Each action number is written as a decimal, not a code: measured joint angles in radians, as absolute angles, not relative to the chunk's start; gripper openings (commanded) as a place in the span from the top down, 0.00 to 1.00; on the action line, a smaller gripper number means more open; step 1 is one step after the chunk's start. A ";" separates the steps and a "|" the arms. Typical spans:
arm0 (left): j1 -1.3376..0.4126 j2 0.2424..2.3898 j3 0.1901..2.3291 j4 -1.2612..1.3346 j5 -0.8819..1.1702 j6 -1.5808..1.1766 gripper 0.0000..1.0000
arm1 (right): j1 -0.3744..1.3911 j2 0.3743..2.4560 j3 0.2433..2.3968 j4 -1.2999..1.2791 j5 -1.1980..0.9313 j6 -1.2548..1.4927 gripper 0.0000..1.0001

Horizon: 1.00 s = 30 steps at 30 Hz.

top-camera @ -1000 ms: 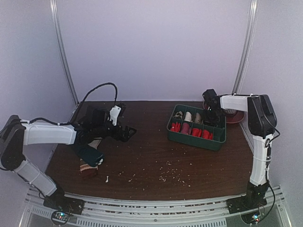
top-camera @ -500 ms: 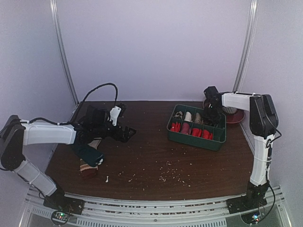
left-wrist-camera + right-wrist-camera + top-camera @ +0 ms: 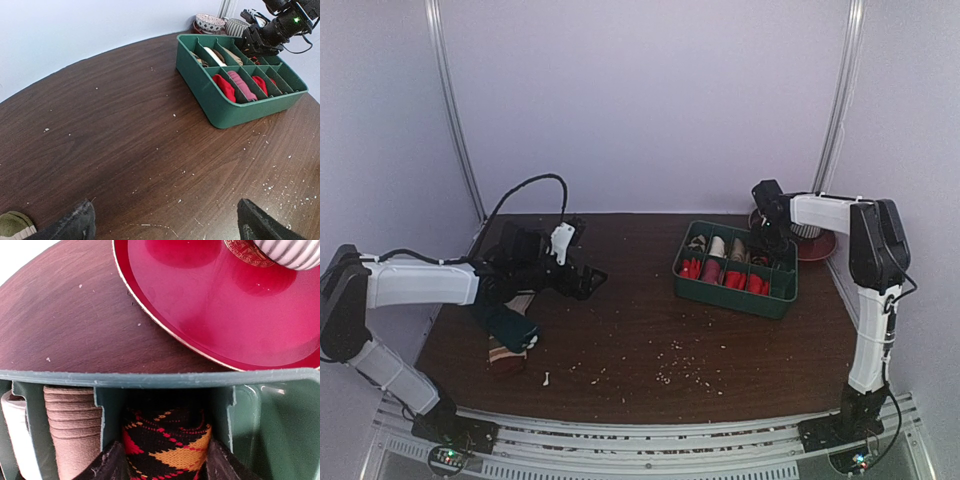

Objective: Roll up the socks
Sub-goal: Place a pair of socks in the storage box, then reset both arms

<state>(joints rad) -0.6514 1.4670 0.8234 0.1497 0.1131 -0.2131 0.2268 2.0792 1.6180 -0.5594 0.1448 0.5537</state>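
**Right pincer lets go of argyle roll in tray**

- Change over the last second: the right gripper (image 3: 164,463) has spread its jaws. The fingers now stand either side of the argyle sock (image 3: 167,442), no longer pinching it. I read this as released.
- The argyle sock sits rolled in a far-row compartment of the green tray (image 3: 150,378), towards its right end. That roll looks delivered; lifting clear seems the next move.
- Left gripper (image 3: 165,226) is unchanged, jaws wide and empty, low over the table (image 3: 125,125) at the left.
- A loose sock (image 3: 508,342) lies under the left arm, near left, not yet rolled.
- Materials: soft knit argyle, black with red, orange and yellow diamonds. A ribbed beige roll (image 3: 70,425) sits just left of it. The tray is hard plastic with thin dividers. A glossy red plate (image 3: 225,305) lies beyond the tray. The table is dark wood grain, speckled with crumbs.
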 measured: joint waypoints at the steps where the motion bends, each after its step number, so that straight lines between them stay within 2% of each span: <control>1: -0.651 1.467 0.823 0.150 0.113 -0.213 0.02 | 0.227 2.079 1.618 -0.559 0.145 0.553 0.39; 9: -0.651 1.467 0.823 0.149 0.113 -0.213 0.02 | 0.224 2.044 1.584 -0.535 0.142 0.537 0.39; 22: -0.651 1.464 0.830 0.147 0.054 -0.226 0.02 | 0.230 1.871 1.483 -0.550 0.107 0.448 0.38; 27: -0.651 1.459 0.853 0.126 0.004 -0.245 0.02 | 0.338 1.806 1.467 -0.533 0.107 0.395 0.31; 30: -0.651 1.436 0.863 0.106 -0.035 -0.266 0.02 | 0.437 1.787 1.467 -0.505 0.106 0.365 0.22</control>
<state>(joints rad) -0.6514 1.4357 0.8627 0.1062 -0.0353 -0.2657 0.4374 1.7866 1.4666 -0.5049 0.1062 0.3653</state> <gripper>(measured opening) 0.983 0.702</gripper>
